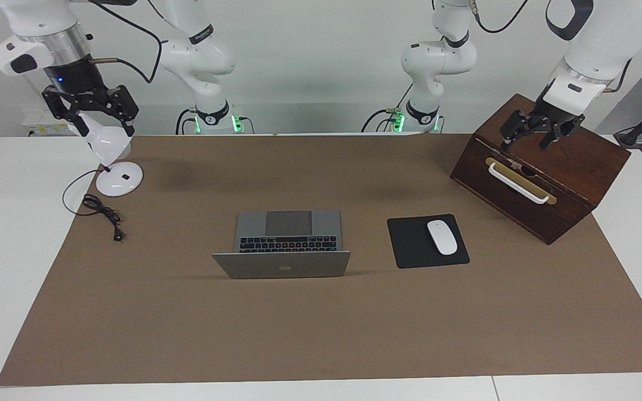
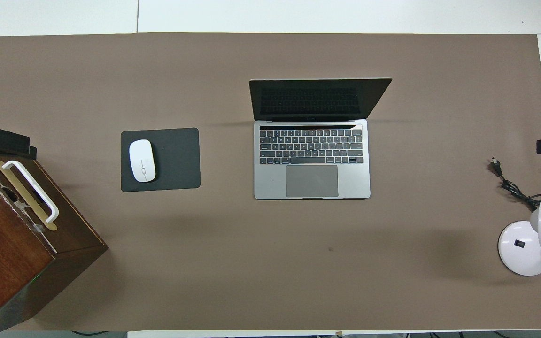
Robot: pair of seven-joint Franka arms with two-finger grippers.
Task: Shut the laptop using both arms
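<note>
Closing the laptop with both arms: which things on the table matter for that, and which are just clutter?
For the job:
- laptop, lid open, mid-table
- left end effector, over the wooden box
- right end effector, over the lamp

Lying about:
- wooden box with white handle
- mouse pad
- white mouse on the pad
- white desk lamp
- lamp cable
</note>
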